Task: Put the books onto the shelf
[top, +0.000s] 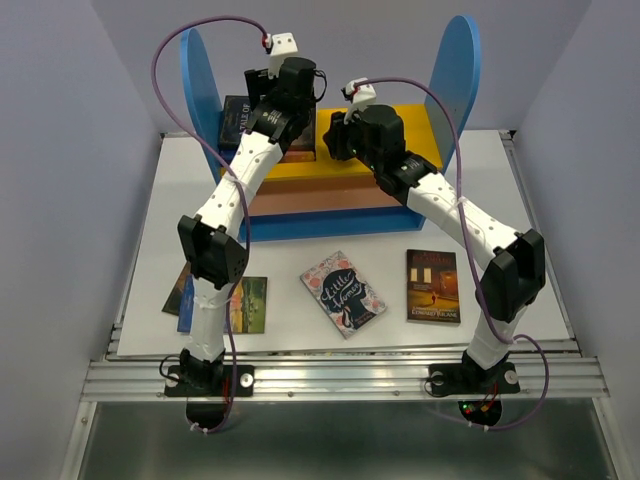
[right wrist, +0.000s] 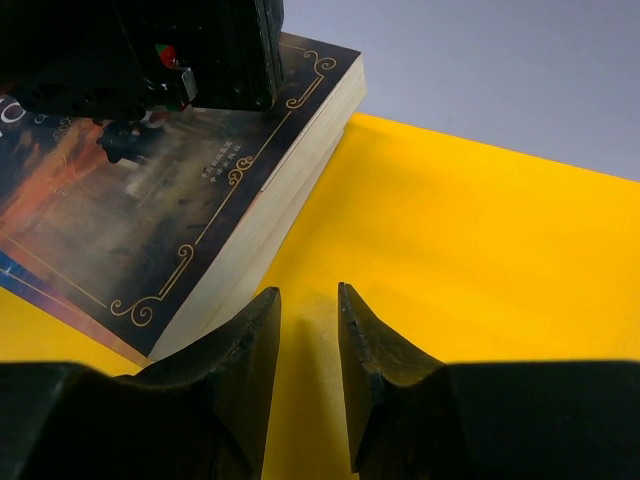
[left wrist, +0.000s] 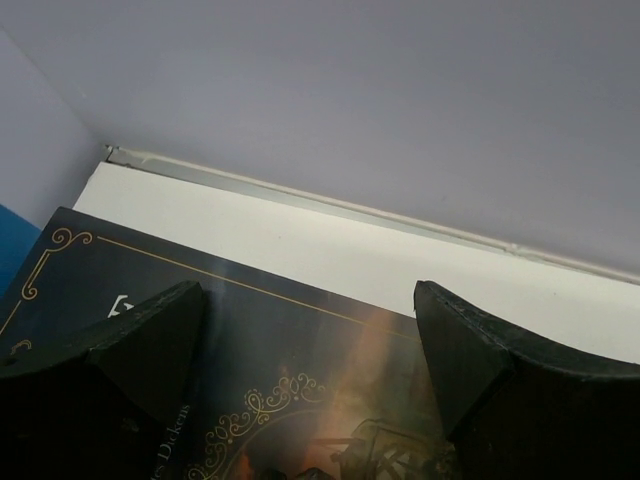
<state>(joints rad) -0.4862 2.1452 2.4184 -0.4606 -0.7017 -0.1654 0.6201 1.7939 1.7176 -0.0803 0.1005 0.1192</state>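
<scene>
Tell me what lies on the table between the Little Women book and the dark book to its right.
Nothing: in the top view only bare white table separates the Little Women book from the dark book.

White shells and black joint housings clad the left arm [top: 240, 185] and right arm [top: 465, 215], each trailing a looping purple cable [top: 153, 62].

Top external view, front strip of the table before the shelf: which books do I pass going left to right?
Overlapping books half hidden by the left arm (their own order unclear) → Little Women, lying tilted → dark-covered book, lying square.
</scene>
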